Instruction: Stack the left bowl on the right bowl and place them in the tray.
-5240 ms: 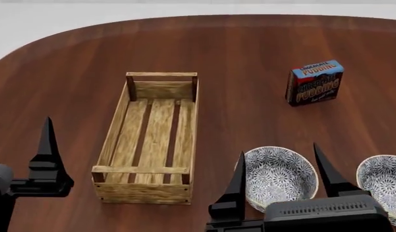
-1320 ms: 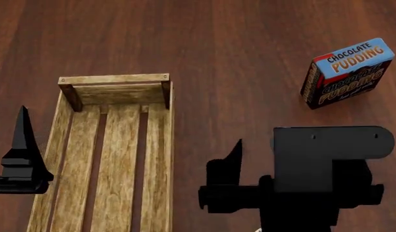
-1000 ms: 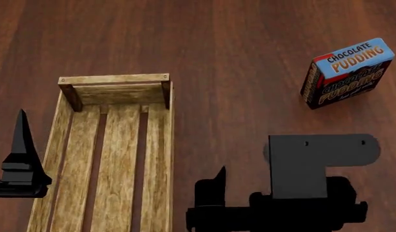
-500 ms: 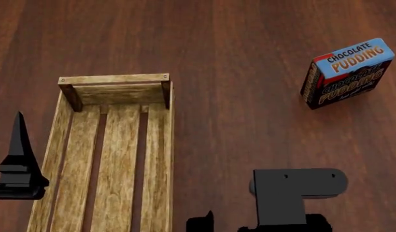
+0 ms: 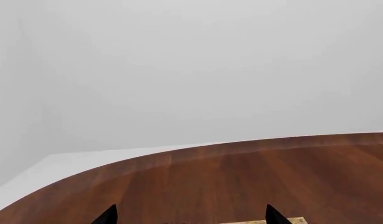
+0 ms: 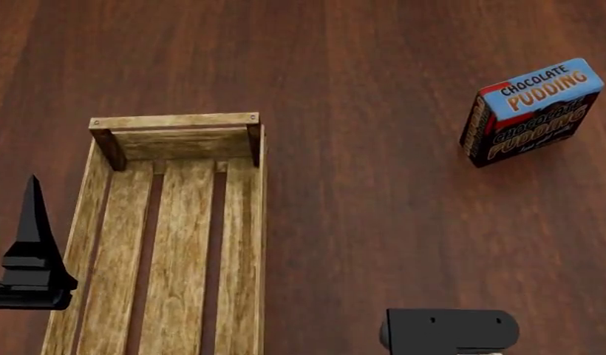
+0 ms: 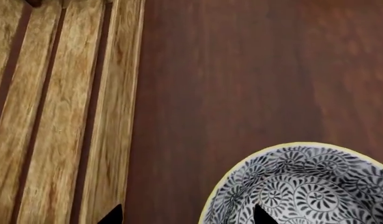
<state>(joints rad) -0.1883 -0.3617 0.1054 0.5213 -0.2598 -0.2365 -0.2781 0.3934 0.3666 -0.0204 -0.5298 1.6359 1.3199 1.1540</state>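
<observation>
Bowl point(image 7: 303, 186): blue-and-white patterned, sits on the dark wood table point(image 7: 241, 70), just beside the tray's long side but apart from it. Seen clearly only in the right wrist view; all but a sliver hidden in the head view. Which of the two bowls this is, cannot tell from these pictures. The second bowl is not in view.

Right gripper point(image 7: 185, 217): two dark fingertips show at the frame edge, set wide apart. One tip is over the bowl's inside, the other outside near the tray. Judged: the jaws straddle the bowl's near rim so as to pinch the wall. Nothing held yet. In the head view only the arm's black bracket point(image 6: 449, 330) shows, low in the frame.

Tray point(image 6: 170, 237): pale wood crate, slatted bottom, nothing seen in the visible part. It lies lengthwise away from the robot, its taller end board at the far side.

Left gripper point(image 5: 190, 217): both tips show wide apart, holding nothing. It hangs above the table, just outside the tray's left wall in the head view, pointing at the far table edge. Judged: parked out of the way.

Pudding box point(image 6: 530, 111): upright, well apart to the far right, no part in the task.

Stage: judged early; stacking not yet done.
</observation>
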